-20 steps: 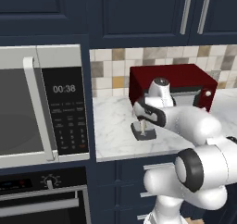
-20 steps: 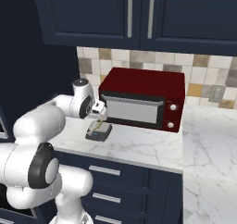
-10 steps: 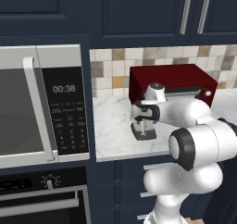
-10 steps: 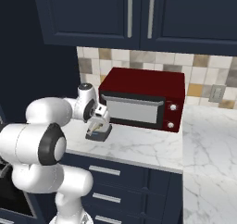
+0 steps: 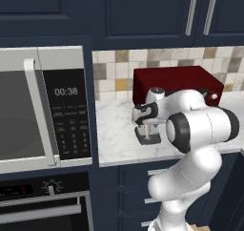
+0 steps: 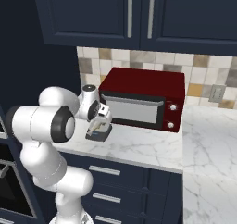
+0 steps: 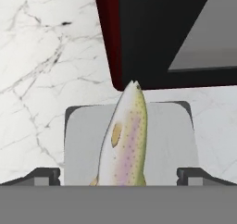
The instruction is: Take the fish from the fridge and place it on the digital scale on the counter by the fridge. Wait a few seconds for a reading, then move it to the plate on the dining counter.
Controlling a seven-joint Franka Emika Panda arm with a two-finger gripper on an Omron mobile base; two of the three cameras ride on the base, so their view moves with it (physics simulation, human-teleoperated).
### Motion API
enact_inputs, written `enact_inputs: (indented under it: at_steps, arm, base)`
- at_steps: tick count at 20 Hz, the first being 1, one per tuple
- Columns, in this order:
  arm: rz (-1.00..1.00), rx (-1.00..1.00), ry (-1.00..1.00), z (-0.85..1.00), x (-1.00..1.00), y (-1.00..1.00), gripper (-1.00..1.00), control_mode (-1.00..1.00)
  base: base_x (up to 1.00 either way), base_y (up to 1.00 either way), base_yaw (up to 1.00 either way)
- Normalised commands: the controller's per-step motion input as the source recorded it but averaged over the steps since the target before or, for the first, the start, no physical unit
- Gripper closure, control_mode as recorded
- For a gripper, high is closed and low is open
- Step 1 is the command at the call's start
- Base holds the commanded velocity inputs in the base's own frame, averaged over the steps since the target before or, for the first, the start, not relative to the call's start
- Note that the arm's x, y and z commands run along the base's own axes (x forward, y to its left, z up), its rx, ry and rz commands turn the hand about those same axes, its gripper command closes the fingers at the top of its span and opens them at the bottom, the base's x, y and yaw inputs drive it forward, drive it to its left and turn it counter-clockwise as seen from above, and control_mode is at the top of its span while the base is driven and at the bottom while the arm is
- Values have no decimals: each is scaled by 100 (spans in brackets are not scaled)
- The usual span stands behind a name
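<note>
Dark-red toaster oven (image 6: 141,102) on marble worktop (image 6: 139,146); built-in microwave (image 5: 43,108) to its left, oven (image 5: 45,204) beneath microwave.

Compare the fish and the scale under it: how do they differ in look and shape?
The fish is slim, tapered and speckled pink-green; the scale is a flat plain grey square. The fish is narrower than the scale's platform, leaving grey bare on both sides. The fish's tip reaches just past the scale's far edge. Both sit on the marble counter before the red oven.

one fish (image 7: 124,140), one scale (image 7: 162,140) (grey), one toaster oven (image 6: 143,98)
</note>
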Motion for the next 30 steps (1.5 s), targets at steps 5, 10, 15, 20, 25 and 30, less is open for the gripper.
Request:
enact_inputs:
  at_steps: [5, 10, 15, 20, 25, 30]
  arm:
    - [0, 0, 2, -16, 0, 0, -100, -100]
    - [0, 0, 0, -32, 0, 0, -100, -100]
    - [0, 0, 0, -13, 0, 0, -100, -100]
    - [0, 0, 0, -6, 0, 0, 100, -100]
    - [0, 0, 2, -1, 0, 0, 100, -100]
    - [0, 0, -1, 16, -22, 0, 100, -100]
  base:
    - [0, 0, 0]
    - [0, 0, 0]
    - [0, 0, 0]
    - [0, 0, 0]
    - [0, 0, 0]
    - [0, 0, 0]
